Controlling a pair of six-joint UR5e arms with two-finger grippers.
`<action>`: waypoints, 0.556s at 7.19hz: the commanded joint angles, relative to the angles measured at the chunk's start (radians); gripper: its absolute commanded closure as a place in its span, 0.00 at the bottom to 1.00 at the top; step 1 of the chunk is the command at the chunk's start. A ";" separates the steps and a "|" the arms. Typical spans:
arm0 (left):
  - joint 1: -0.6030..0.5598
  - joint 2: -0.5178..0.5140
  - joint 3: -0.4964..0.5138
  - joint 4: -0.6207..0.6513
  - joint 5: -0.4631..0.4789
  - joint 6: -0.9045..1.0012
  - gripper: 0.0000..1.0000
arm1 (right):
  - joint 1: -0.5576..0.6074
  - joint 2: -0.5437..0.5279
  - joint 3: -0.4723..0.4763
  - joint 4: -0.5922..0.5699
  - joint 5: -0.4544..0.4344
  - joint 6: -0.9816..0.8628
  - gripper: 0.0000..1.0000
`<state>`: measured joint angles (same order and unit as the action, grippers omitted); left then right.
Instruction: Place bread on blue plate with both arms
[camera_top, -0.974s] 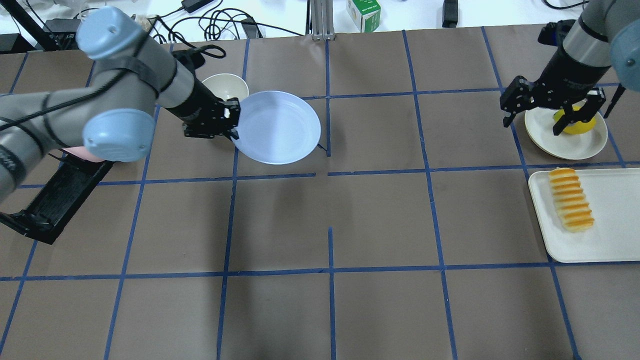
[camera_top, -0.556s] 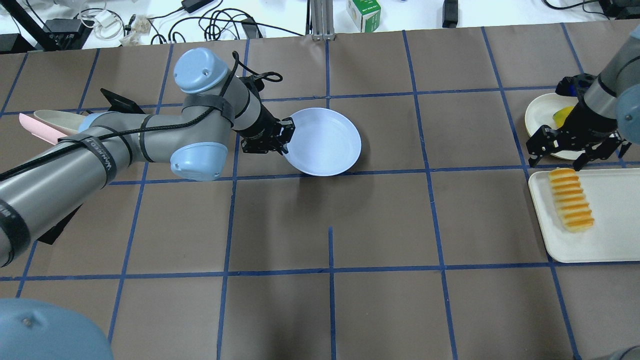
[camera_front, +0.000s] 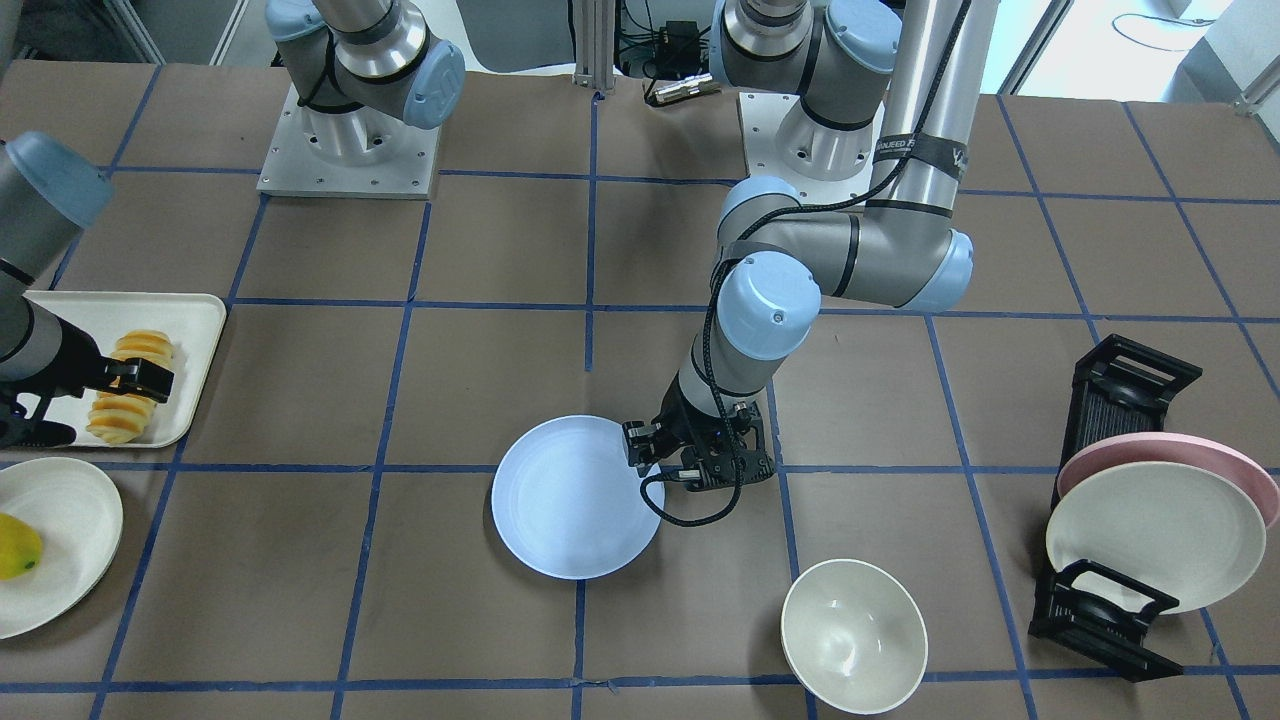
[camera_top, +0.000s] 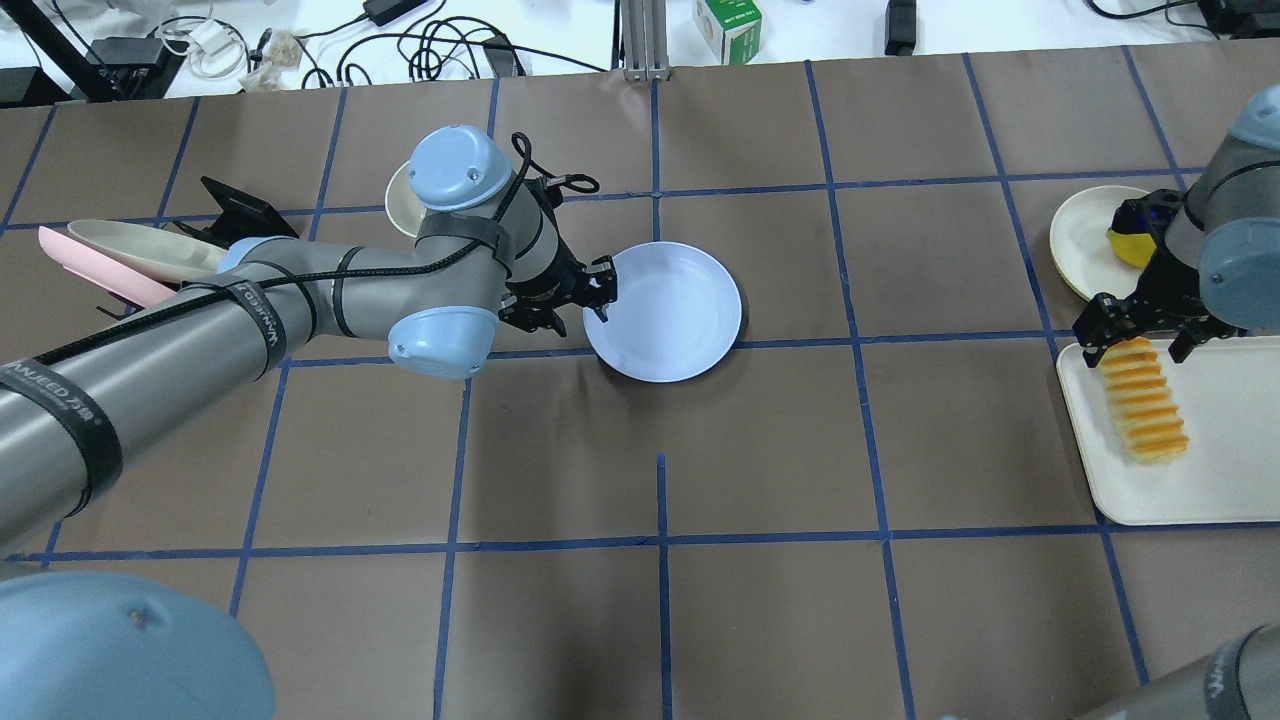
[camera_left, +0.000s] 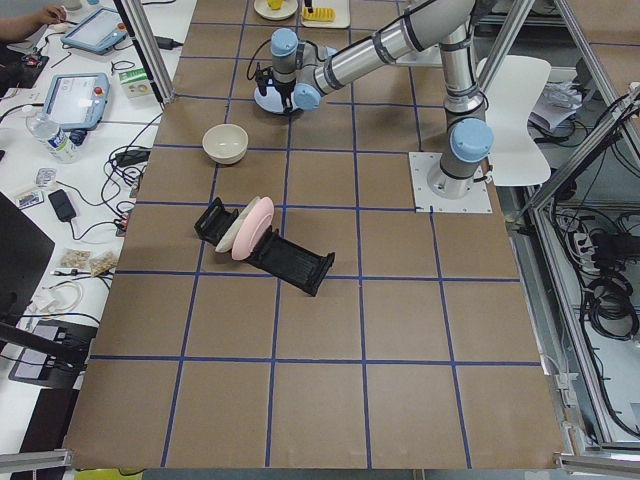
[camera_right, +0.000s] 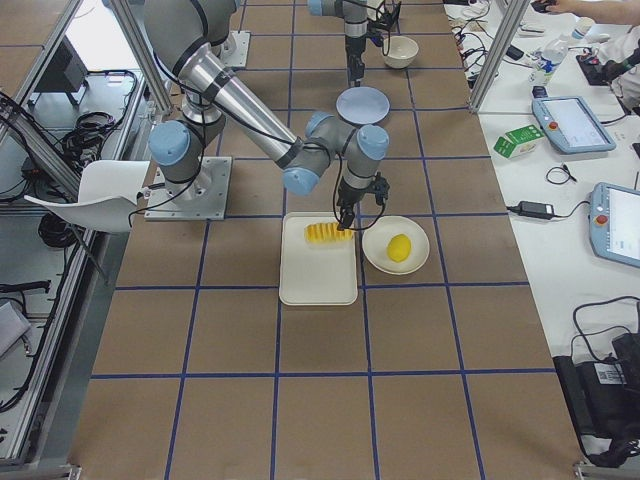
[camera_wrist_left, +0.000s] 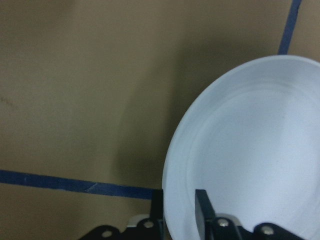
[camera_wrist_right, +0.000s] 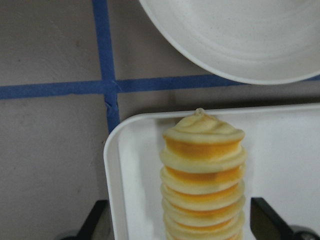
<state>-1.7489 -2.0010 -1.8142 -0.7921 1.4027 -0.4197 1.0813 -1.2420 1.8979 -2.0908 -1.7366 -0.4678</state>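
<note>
Near the middle of the table (camera_top: 760, 450), we see the left gripper (camera_top: 600, 293) letting go of the blue plate (camera_top: 672, 312) by its rim; the bread (camera_top: 1143, 402) lies on the white tray (camera_top: 1225, 480) on the robot's right; the right gripper (camera_top: 1140, 345) hangs spread over its end.

Two high cameras look steeply down on the tabletop (camera_top: 660, 620) from opposite long sides, both showing the blue plate (camera_top: 670, 315) near mid-frame. Two end cameras look along the tabletop, the blue plate far off. The left wrist camera sits close over the blue plate's rim; the right one, well apart, over the bread (camera_wrist_right: 202, 185).
</note>
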 joint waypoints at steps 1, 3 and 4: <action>0.003 0.049 0.054 -0.109 0.037 0.019 0.00 | -0.017 0.053 0.003 -0.046 -0.009 -0.078 0.12; -0.009 0.112 0.206 -0.488 0.125 0.024 0.00 | -0.024 0.056 0.024 -0.040 -0.087 -0.078 0.57; -0.009 0.155 0.266 -0.627 0.145 0.027 0.00 | -0.024 0.049 0.024 -0.035 -0.087 -0.077 1.00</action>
<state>-1.7554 -1.8939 -1.6300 -1.2247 1.5156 -0.3960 1.0586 -1.1893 1.9181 -2.1309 -1.8092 -0.5439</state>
